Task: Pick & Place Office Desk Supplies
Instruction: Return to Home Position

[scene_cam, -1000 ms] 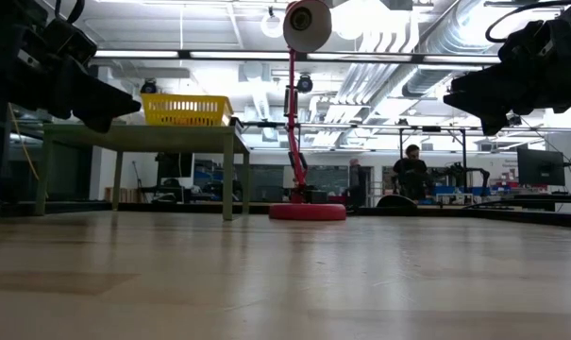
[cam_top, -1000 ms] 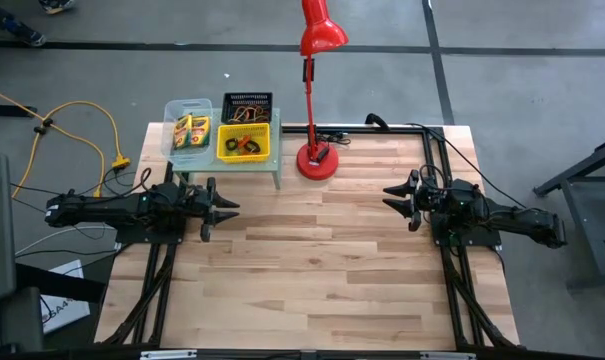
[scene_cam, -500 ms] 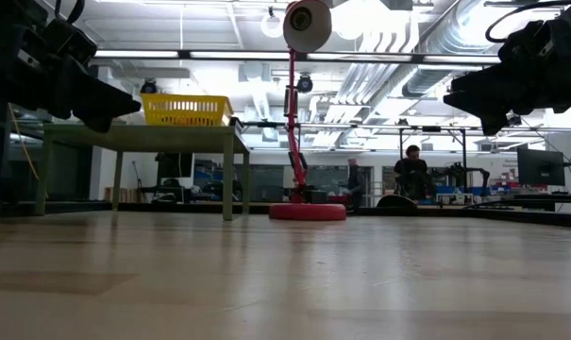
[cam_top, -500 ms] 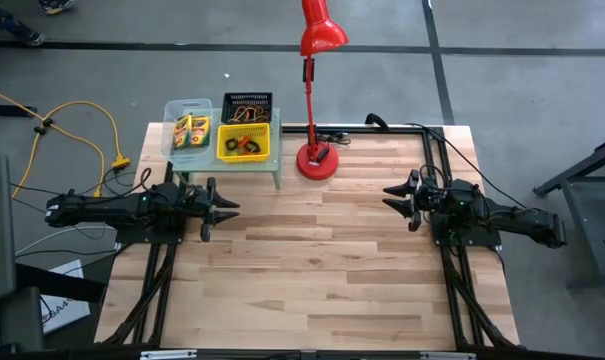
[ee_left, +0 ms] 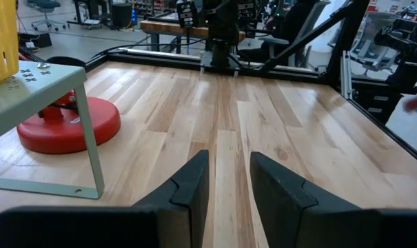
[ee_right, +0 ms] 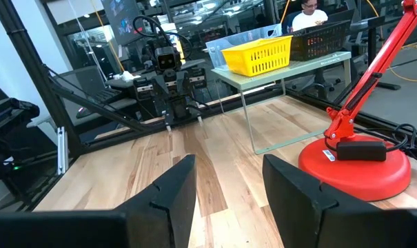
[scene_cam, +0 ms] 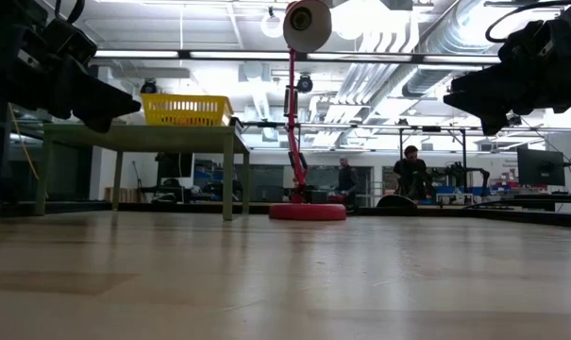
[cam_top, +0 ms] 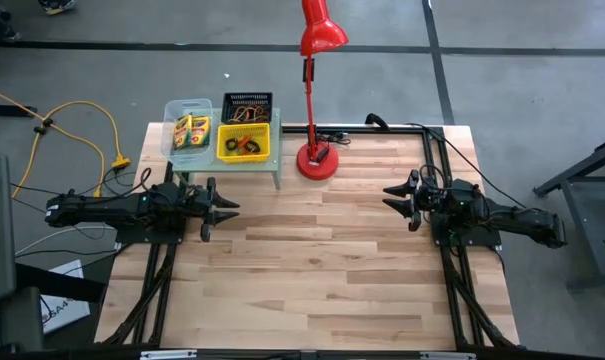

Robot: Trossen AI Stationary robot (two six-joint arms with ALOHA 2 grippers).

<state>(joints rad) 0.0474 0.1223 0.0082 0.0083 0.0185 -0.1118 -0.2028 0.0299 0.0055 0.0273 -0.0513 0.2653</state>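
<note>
The yellow plastic bin (cam_top: 244, 156) on the light-green metal rack (cam_top: 274, 145) seemed light, rigid, rim-graspable; left gripper (cam_top: 220, 208) and right gripper (cam_top: 397, 200) gaped empty.

The pale wooden plank tabletop (cam_top: 312, 270) shows streaky lengthwise grain. At its far left corner, the light-green metal rack (ee_left: 36, 83) is dotted with small cross-shaped holes. The lattice-walled plastic bin (ee_right: 258, 55) is yellow, the mesh bin (cam_top: 247, 97) black, and the plastic bin (cam_top: 185, 103) clear. The small cardboard crayon boxes (cam_top: 191, 131) are yellow with green and red print. The tall desk lamp (cam_top: 322, 30) is bright red. The left claw (ee_left: 229, 157) and right claw (ee_right: 229, 162) are black.
</note>
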